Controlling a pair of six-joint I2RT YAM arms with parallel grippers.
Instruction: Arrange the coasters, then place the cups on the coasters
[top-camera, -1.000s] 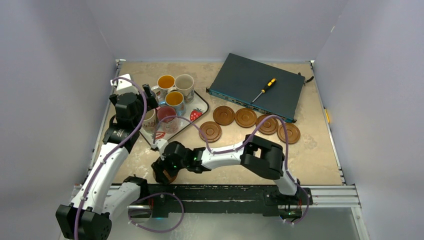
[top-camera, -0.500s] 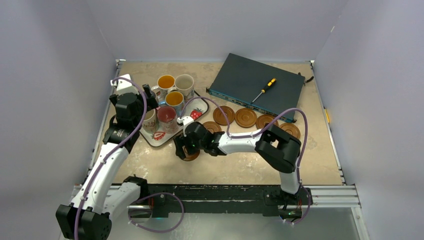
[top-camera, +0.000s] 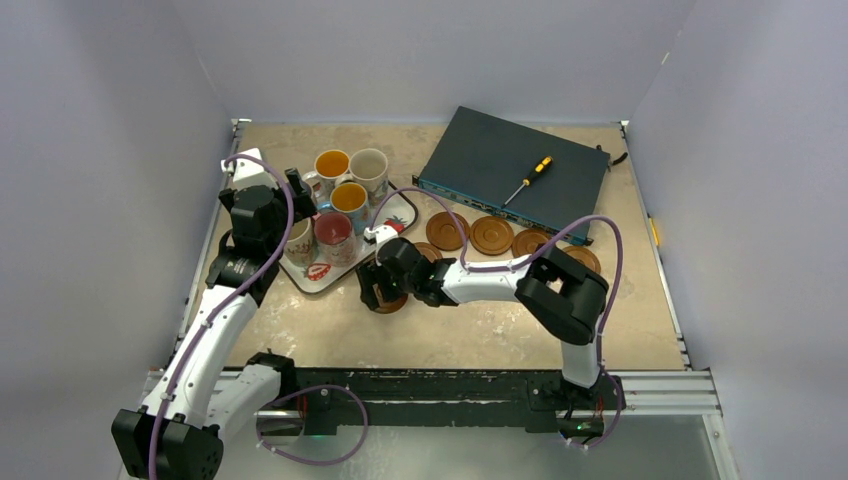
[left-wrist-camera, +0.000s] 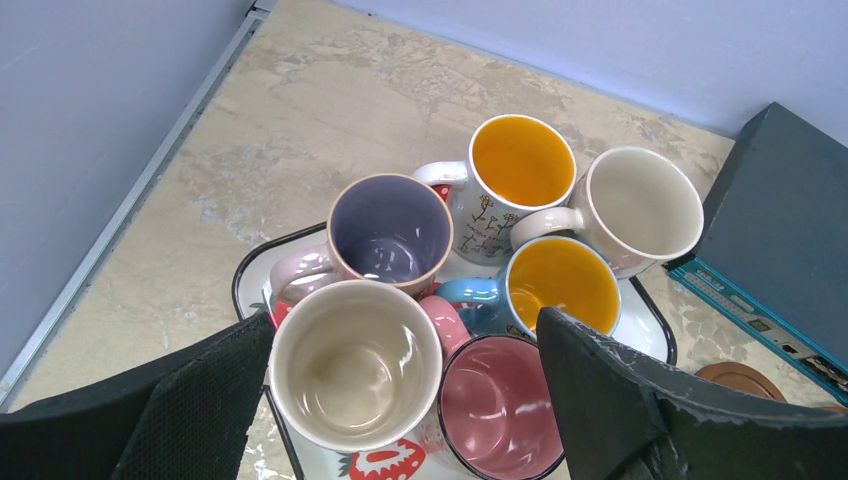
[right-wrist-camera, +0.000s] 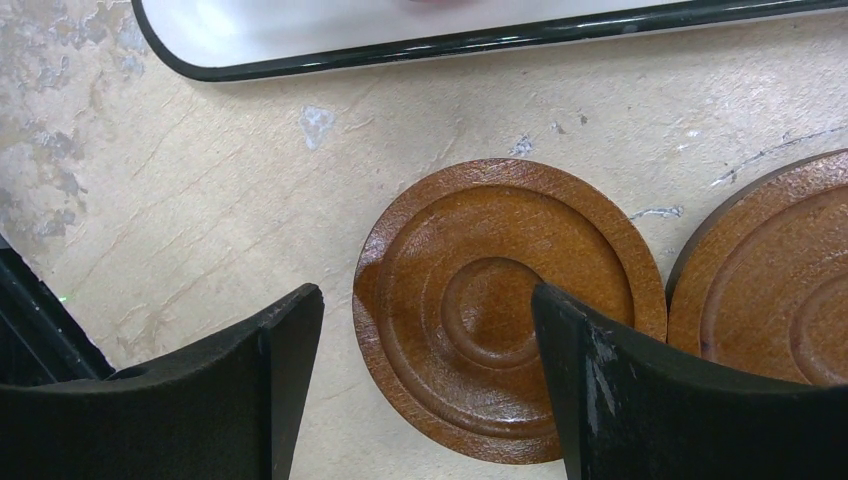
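coaster (right-wrist-camera: 505, 310) lies flat below the right claw (right-wrist-camera: 425, 300), its jaws released, wide apart.

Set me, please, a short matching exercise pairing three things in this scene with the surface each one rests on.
Things:
1. yellow-handled screwdriver
2. pink-lined ceramic mug
3. row of round brown wooden coasters

Places:
A. white strawberry-print tray
B. bare beige tabletop
C. dark teal flat box

Pairs: 1-C, 2-A, 3-B.
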